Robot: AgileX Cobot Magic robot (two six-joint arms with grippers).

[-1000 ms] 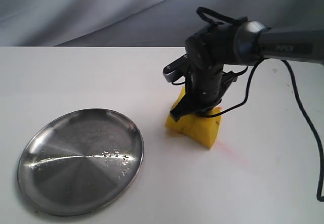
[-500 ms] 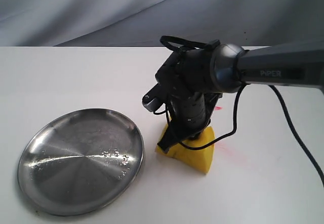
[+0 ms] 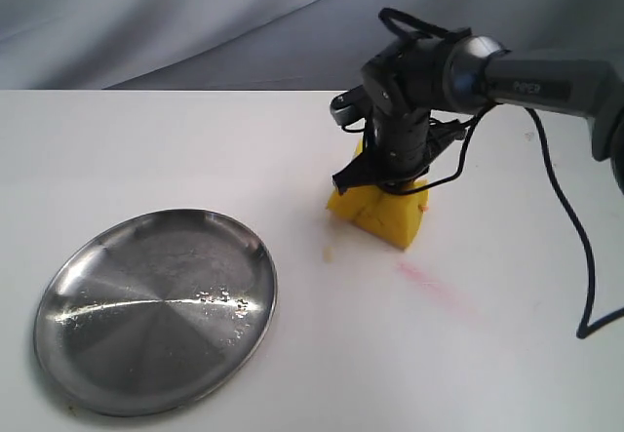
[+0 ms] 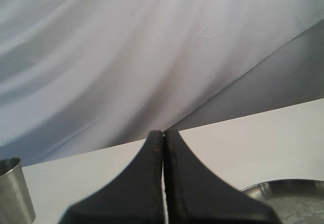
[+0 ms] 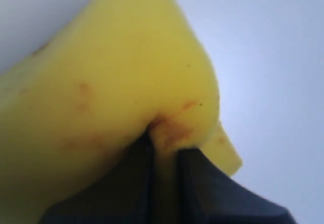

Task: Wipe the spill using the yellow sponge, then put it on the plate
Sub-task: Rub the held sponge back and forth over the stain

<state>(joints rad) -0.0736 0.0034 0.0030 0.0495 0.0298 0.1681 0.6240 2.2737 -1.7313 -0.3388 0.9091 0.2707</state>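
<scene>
While the right hand (image 3: 383,186) reaches down from above, it grasps the yellow sponge (image 3: 387,221), which appears to rest on the white tabletop (image 3: 146,139), right of centre in the exterior view and toward the far side. The foam is squeezed into a peak between the dark fingers (image 5: 126,188), and the right wrist view shows brownish-orange stains around the pinched spot. The arm itself is dark grey and comes in from the right edge of the exterior view, with a black cable (image 3: 575,247) looping down from it.

Part of the spill (image 3: 329,251) is a faint yellowish smear on the tabletop, just beside the sponge on the side nearer the plate. A pink-red streak (image 3: 429,281) lies on the tabletop near the sponge, on its near side (it is also part of the spill).

The plate (image 3: 107,266), round and shiny steel with a raised rim, lies well apart from the sponge at the near left, with a few small droplets on its surface.

The left hand (image 4: 163,138) shows only in its own wrist view, its two dark fingers pressed together with nothing between them. A metal cup (image 4: 12,191) stands to one side of it, and the plate's rim is just visible on the other. A grey cloth backdrop (image 3: 195,13) hangs behind the tabletop.
</scene>
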